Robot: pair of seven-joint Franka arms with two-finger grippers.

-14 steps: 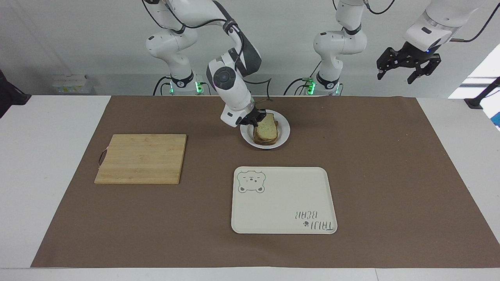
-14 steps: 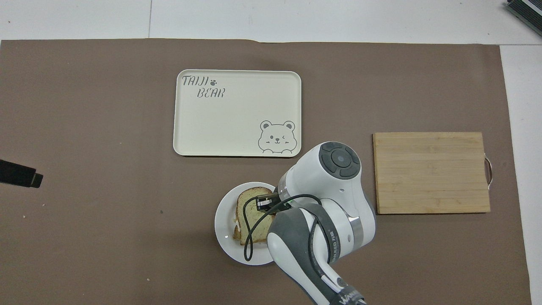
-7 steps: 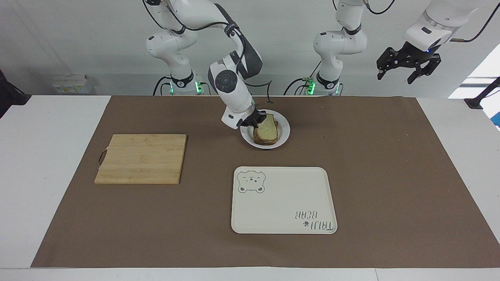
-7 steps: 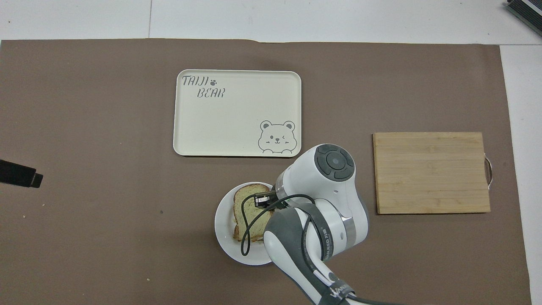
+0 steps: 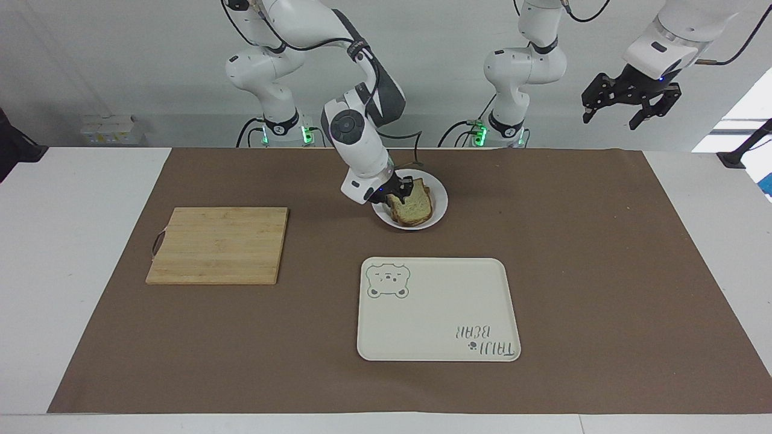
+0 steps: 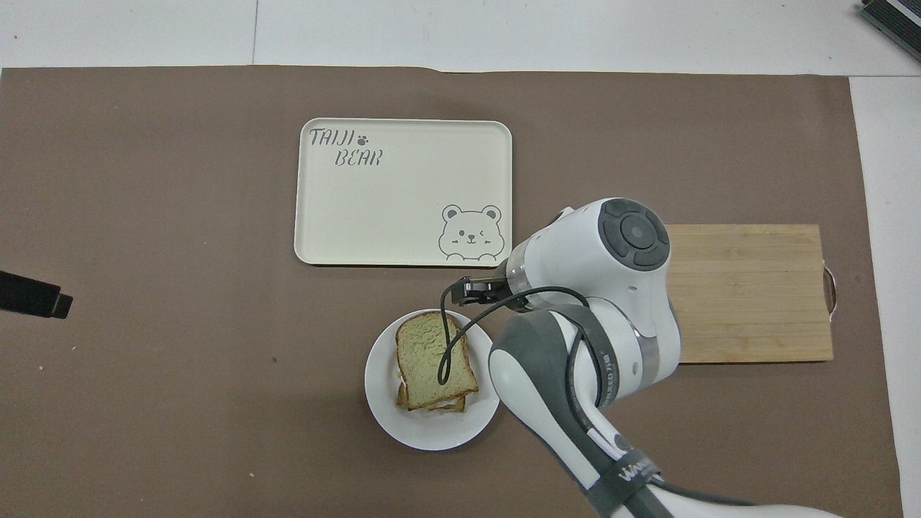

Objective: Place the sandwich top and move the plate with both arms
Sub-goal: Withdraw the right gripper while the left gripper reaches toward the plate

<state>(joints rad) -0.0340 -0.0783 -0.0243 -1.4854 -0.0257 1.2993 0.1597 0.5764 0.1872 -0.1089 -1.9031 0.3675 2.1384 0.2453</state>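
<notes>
- The brown paper mat (image 5: 603, 271) covers most of the table; on it lie the cream rectangular tray with a bear drawing (image 5: 438, 310), farther from the robots than the plate, and the bamboo cutting board (image 5: 218, 245) toward the right arm's end.
- The small round white plate with a shallow rim (image 5: 438, 205) looks stiff, smooth and likely slippery; my judgement is that each gripper should pinch the bare rim at facing edges, clear of the bread.
- The sandwich top, a pale bread slice with brown crust (image 6: 434, 358), lies on the stack in the plate, slightly askew over the slice beneath. It looks light, soft and easily dented or nudged off.
- The right gripper (image 6: 481, 289) sits just beside the plate's edge at the right arm's end. From overhead it is clear of the bread and carries nothing; whether its fingers are parted I cannot tell.
- The left gripper (image 5: 629, 101) waits raised at the left arm's end, well apart from the plate, fingers spread and empty.
</notes>
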